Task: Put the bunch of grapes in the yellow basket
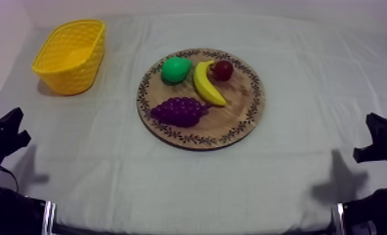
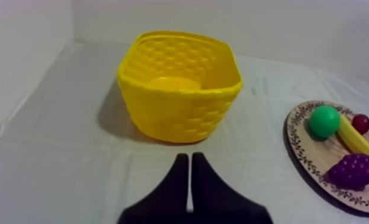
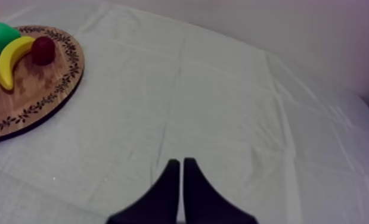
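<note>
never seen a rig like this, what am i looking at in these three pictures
This is a robot with two arms, one at each side of a table under a grey-white cloth. One picture looks down from a camera above the table; the other two come from cameras on the arms' wrists. The black wedge in each is that arm's own gripper: the left gripper and the right gripper are both shut, holding nothing. On the cloth stand a yellow lattice basket and a round wooden board with a patterned rim. On the board lie a purple bunch of grapes, a yellow banana, a green pear and a small red fruit.
</note>
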Tool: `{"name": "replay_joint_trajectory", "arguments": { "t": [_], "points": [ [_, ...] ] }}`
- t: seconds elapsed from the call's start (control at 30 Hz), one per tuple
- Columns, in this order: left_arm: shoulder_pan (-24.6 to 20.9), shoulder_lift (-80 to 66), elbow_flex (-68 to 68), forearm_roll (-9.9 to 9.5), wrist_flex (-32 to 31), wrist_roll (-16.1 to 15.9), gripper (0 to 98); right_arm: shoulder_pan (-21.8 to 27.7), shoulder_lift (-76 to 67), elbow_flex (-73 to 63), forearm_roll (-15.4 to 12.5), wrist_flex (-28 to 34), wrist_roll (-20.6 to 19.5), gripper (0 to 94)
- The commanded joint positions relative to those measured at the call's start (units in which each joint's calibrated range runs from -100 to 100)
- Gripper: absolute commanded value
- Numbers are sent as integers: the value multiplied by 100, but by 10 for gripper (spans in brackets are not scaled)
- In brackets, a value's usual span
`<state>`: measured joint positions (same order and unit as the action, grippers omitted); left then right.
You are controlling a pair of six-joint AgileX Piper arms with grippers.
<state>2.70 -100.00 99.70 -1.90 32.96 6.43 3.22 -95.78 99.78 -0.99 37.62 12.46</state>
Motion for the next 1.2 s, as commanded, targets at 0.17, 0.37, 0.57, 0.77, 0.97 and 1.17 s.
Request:
{"name": "replay_joint_trajectory", "arguments": {
  "t": [0.17, 0.37, 0.57, 0.77, 0.97, 1.17],
  "points": [
    [-6, 51, -49, -7, -12, -81, 0, -1, 2, -1, -1, -4, -3, 3],
    [42, 611, -596, -16, -224, -72, 0, -1, 2, -1, -1, -4, -3, 3],
    [195, 1516, -1535, -17, -383, -66, 0, -1, 2, -1, -1, -4, -3, 3],
    [487, 2661, -2645, -17, -450, -130, 0, -1, 2, -1, -1, -4, -3, 3],
    [815, 3766, -3807, -1, -247, -347, 0, -1, 2, -1, -1, -4, -3, 3],
    [1203, 4695, -4771, -13, 101, -523, 0, -1, 2, -1, -1, -4, -3, 3]
  ]
}}
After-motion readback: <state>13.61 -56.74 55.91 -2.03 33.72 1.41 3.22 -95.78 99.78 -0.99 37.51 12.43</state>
